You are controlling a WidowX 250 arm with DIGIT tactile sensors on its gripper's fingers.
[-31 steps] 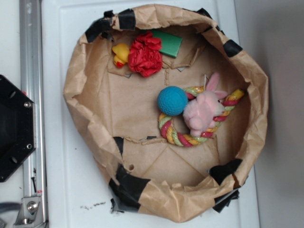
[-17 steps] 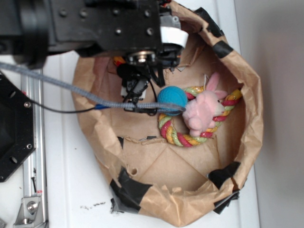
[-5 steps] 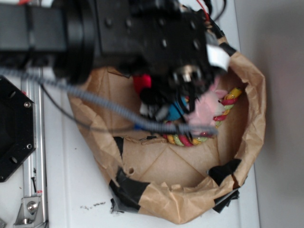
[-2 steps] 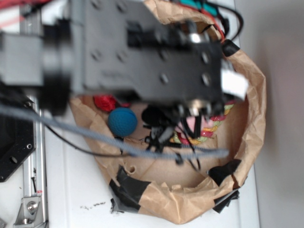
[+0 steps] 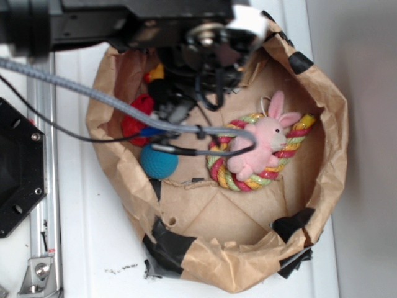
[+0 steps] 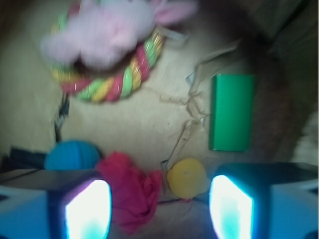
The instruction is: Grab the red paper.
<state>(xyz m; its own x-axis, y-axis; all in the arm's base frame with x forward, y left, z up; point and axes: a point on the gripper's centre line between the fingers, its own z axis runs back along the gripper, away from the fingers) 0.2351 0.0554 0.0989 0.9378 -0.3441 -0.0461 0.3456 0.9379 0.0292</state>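
red, crumpled and soft, the red paper (image 6: 130, 195) lies on the brown floor of the paper basket (image 5: 335, 133), close to its left wall in the exterior view (image 5: 136, 118). in the wrist view it sits low in the frame, just inside the gripper (image 6: 159, 211)'s left finger, with the blue ball (image 6: 72, 155) touching or nearly touching it on one side and the yellow toy (image 6: 187, 178) just beside it on the other. the claw stands wide open and empty, its two fingers glowing at the bottom corners; the wad is off to the left of the gap rather than centred in it.

to grab well, i judge the gripper should shift toward the wad until the red sits midway between the fingers, then descend straight and close low, near the floor, so the ruffles bunch rather than slip. the risk is that the yellow toy now shares the gap and could be pinched too, and the ball could be nudged. the green block (image 6: 231, 111), the rope ring (image 6: 112, 82) and the pink bunny (image 6: 102, 32) lie well apart.
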